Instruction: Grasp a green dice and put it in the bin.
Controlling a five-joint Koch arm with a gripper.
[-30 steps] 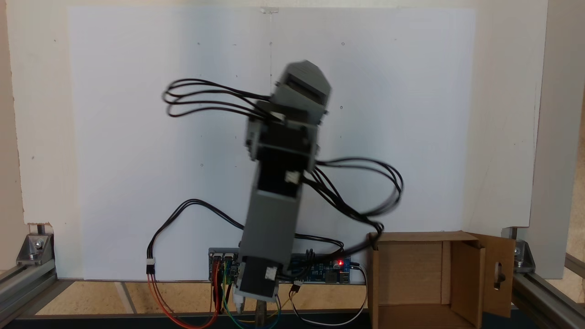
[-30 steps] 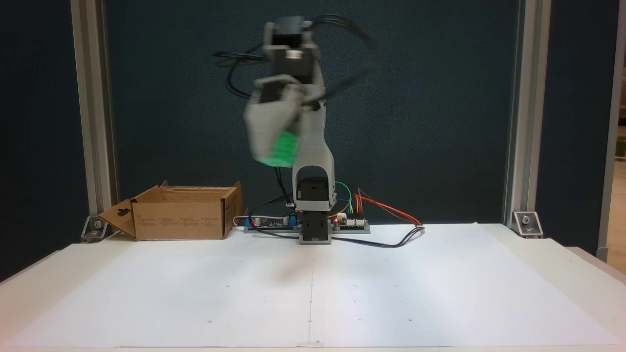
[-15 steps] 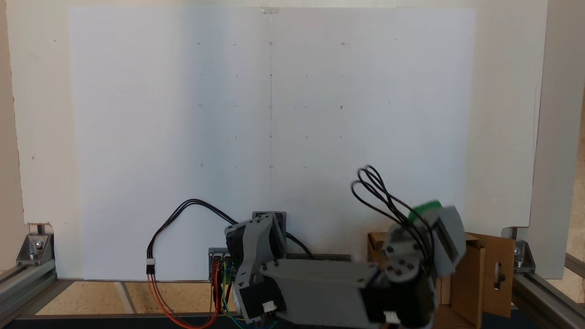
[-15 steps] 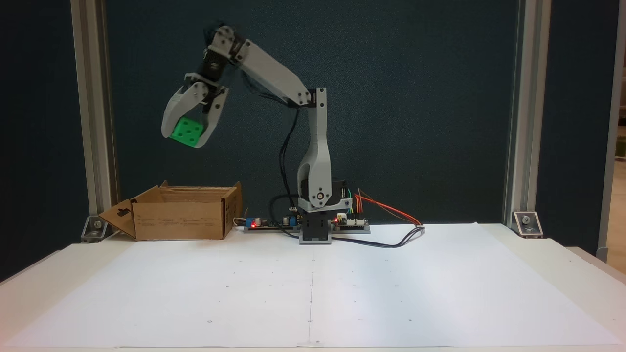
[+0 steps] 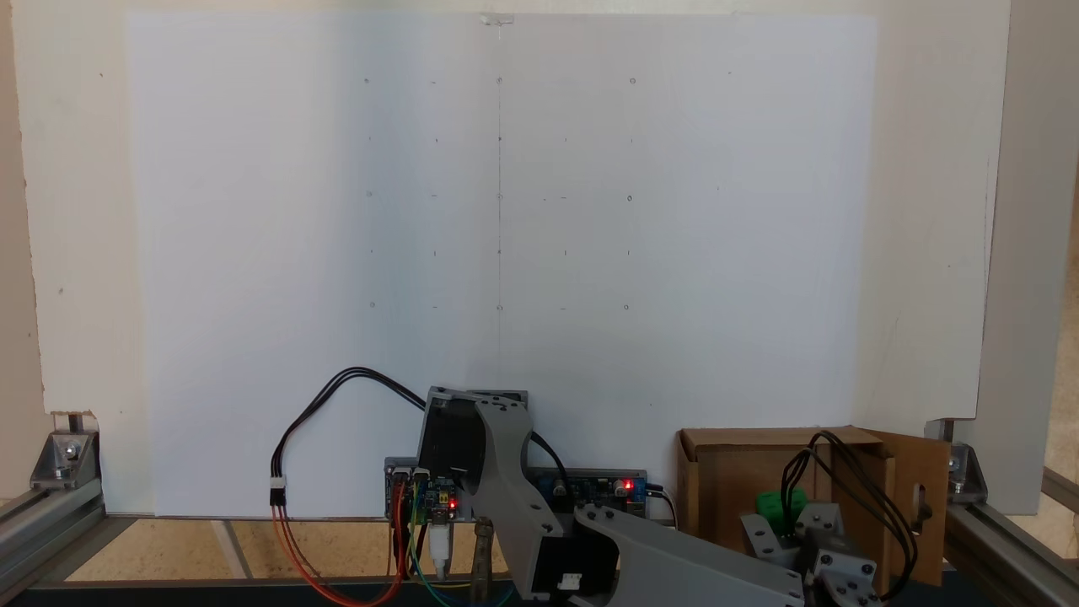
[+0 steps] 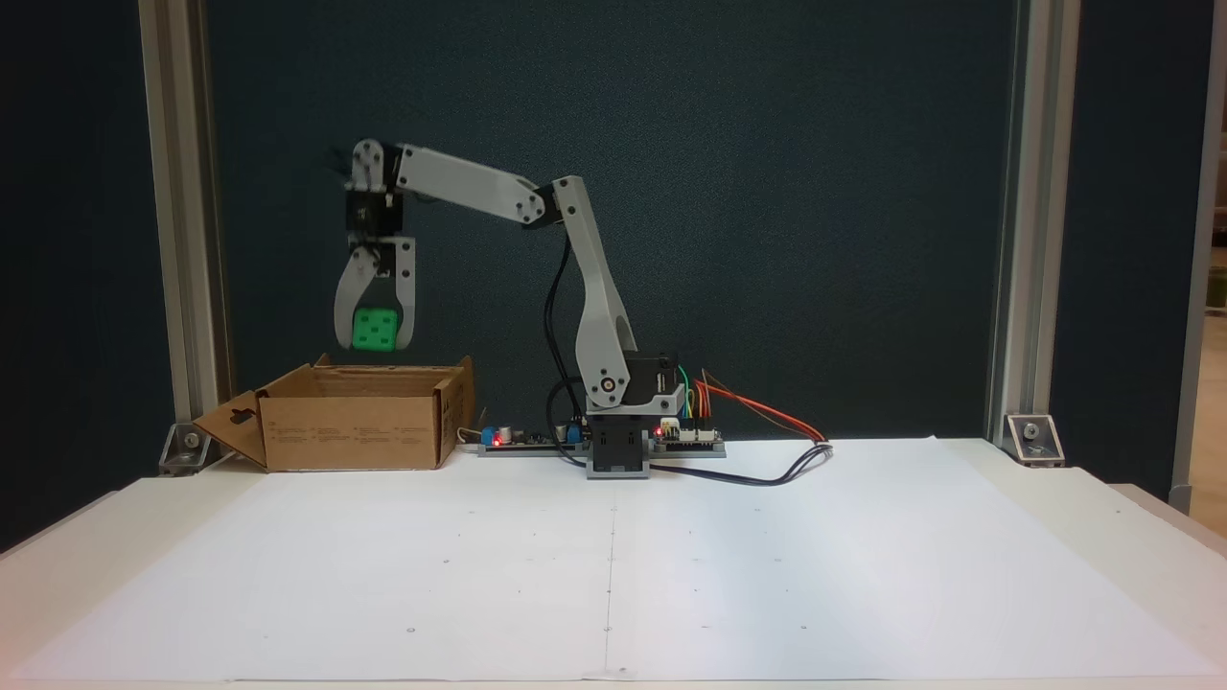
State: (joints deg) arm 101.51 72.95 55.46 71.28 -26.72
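The green dice (image 6: pixel 375 329) hangs between the grey fingers of my gripper (image 6: pixel 375 342), which points straight down and is shut on it. It hovers a short way above the open top of the bin (image 6: pixel 357 428), a brown cardboard box at the table's back left. In a fixed view from above, the green dice (image 5: pixel 780 506) shows over the inside of the bin (image 5: pixel 742 472), with the wrist and black cables just below it. The bin's side flap (image 5: pixel 923 497) has a slot cutout.
White paper (image 6: pixel 613 565) covers the table in front of the arm's base (image 6: pixel 618 450). Circuit boards and coloured wires (image 6: pixel 757 422) lie beside the base. Aluminium frame posts (image 6: pixel 182 220) stand at the back corners.
The arm has swung from the table's middle over to the bin with the dice held, then lowered so the gripper now hangs vertically just above the box opening.
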